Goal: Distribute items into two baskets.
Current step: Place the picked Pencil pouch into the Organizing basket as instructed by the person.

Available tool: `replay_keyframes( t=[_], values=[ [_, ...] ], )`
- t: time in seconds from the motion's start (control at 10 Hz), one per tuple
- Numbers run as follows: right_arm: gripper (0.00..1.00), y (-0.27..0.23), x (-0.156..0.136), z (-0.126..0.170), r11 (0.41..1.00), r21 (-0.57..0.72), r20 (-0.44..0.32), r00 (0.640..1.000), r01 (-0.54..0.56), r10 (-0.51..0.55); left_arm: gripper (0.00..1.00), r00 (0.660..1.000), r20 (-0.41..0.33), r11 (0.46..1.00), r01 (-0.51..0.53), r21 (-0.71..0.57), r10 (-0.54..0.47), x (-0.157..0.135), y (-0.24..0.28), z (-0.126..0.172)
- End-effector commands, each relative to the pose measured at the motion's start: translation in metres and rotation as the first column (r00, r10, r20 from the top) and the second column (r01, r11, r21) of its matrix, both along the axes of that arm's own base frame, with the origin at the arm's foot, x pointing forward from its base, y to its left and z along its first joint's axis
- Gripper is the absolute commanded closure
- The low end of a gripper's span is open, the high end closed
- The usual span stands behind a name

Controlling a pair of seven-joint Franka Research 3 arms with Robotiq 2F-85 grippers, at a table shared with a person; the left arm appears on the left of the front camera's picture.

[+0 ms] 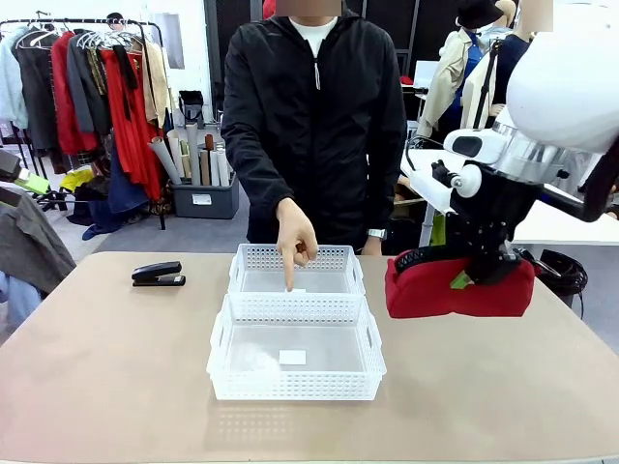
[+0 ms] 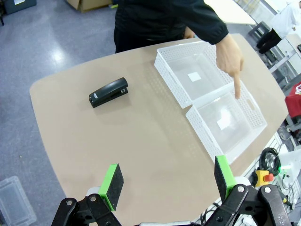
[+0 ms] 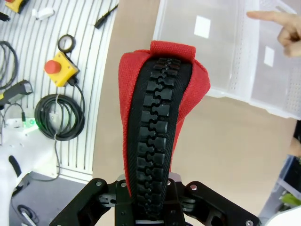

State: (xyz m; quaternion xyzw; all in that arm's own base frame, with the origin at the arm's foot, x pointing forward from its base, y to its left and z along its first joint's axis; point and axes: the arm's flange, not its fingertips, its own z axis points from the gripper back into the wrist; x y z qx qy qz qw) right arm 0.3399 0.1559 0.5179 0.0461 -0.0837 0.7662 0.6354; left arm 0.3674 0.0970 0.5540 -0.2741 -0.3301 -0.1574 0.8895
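Pouch (image 1: 426, 290) in transit. My right hand (image 1: 486, 269) is clamped on the pouch, above the desk (image 1: 97, 367) at 3 o'clock of the baskets (image 1: 295, 387). A person's finger (image 1: 289, 275) points into the near basket: next, probably carry toward 9 o'clock, release there. My left hand (image 2: 168, 178) apart, empty.

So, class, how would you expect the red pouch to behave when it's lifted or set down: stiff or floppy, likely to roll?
Probably soft: the red pouch bulges and sags on both sides of the right hand pinching it. Likely light, since a narrow pinch carries it. Its padded, flattish shape should settle rather than roll.
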Motion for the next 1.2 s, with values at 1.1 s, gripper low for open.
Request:
replay_keyframes(
  t=[1.1],
  values=[
    [1.0,0.129,0.023,-0.038,0.994,0.107,0.062,0.998,-0.012,0.005,0.0,1.0,0.002,1.0,0.003,-0.004,-0.003,-0.001,-0.001,0.0]
  ],
)
